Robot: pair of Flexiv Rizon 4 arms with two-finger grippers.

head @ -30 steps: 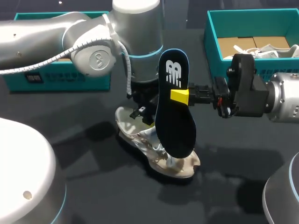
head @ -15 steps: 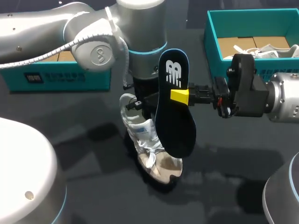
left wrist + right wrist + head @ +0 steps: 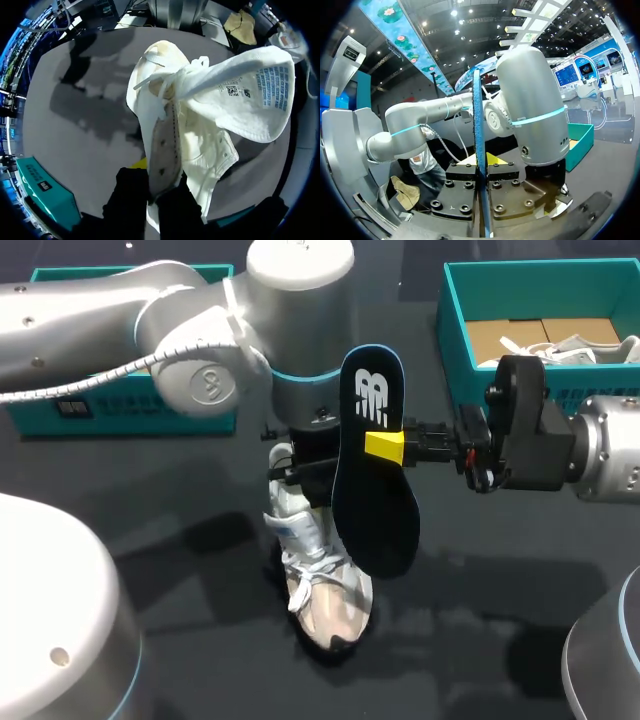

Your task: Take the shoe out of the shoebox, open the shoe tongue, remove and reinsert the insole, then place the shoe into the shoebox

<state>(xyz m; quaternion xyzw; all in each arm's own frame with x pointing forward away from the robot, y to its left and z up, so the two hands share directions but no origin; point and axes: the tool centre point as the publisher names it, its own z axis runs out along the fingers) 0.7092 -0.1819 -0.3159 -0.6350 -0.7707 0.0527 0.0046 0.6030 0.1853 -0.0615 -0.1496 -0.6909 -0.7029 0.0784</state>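
My left tool [image 3: 159,190] is clamped on the side wall of the white sneaker [image 3: 318,585]. The sneaker is held sole-down over the dark worktop [image 3: 180,570], with its tongue [image 3: 250,90] flipped open. Just beside it, my right tool [image 3: 392,447] pinches the dark blue insole [image 3: 375,510] upright, gripped edge-on from both sides. Farther back, well apart, stands the teal shoebox [image 3: 455,330].

A flat, matte black tabletop [image 3: 500,630] spreads under everything, its bare surface crossed by soft, darker shadows [image 3: 205,528]
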